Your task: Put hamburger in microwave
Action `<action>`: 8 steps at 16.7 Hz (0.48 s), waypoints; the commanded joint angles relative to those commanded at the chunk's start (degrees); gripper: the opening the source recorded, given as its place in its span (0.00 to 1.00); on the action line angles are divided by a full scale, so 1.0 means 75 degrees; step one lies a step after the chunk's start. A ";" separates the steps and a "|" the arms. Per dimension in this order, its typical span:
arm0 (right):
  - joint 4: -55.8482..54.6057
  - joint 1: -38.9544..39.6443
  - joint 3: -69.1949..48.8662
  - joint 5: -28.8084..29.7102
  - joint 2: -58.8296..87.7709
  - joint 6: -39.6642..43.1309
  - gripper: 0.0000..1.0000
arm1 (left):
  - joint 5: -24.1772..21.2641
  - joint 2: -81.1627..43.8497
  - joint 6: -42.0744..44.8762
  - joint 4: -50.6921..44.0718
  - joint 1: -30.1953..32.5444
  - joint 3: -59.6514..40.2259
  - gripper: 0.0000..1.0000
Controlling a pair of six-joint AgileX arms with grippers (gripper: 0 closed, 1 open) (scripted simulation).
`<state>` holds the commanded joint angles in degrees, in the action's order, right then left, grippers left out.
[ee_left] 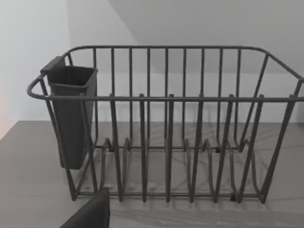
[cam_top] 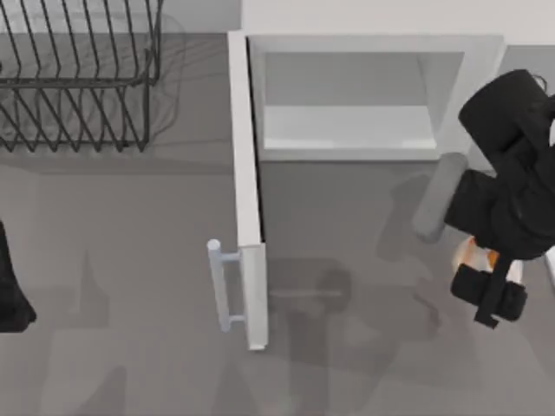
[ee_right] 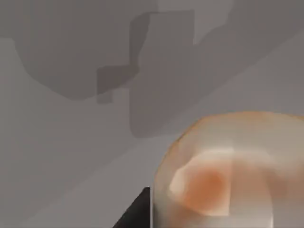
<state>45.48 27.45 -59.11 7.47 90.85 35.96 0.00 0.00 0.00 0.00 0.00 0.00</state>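
Note:
The microwave (cam_top: 364, 95) stands at the back centre, a light grey-white box with its pale cavity showing. Its door (cam_top: 247, 199) is swung wide open toward the front, bar handle (cam_top: 221, 286) on the outer side. The hamburger (cam_top: 471, 253) is a cream lump with orange patches, right of the cavity, mostly hidden under my right arm. In the right wrist view the hamburger (ee_right: 228, 175) is very close, against one dark finger (ee_right: 135, 213). My right gripper (cam_top: 479, 260) is shut on it. My left arm (cam_top: 10, 286) is parked at the left edge.
A dark wire dish rack (cam_top: 78, 78) stands at the back left; the left wrist view faces this rack (ee_left: 166, 128) and its dark cutlery cup (ee_left: 71, 114). The open door stands as a wall between the left half of the table and the cavity front.

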 joint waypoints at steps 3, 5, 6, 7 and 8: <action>-0.2037 0.0224 -0.0417 0.0721 0.1210 -0.1280 0.00 | 0.0000 0.0000 0.0000 0.0000 0.0000 0.0000 1.00; -0.3589 0.0388 -0.0672 0.1231 0.2044 -0.2203 0.00 | 0.0000 0.0000 0.0000 0.0000 0.0000 0.0000 1.00; -0.4395 0.0472 -0.0790 0.1487 0.2452 -0.2672 0.00 | 0.0000 0.0000 0.0000 0.0000 0.0000 0.0000 1.00; -0.5202 0.0554 -0.0902 0.1742 0.2845 -0.3141 0.00 | 0.0000 0.0000 0.0000 0.0000 0.0000 0.0000 1.00; -0.5997 0.0633 -0.1010 0.1992 0.3218 -0.3606 0.00 | 0.0000 0.0000 0.0000 0.0000 0.0000 0.0000 1.00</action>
<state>0.50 32.19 -66.68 22.41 114.99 8.91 0.00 0.00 0.00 0.00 0.00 0.00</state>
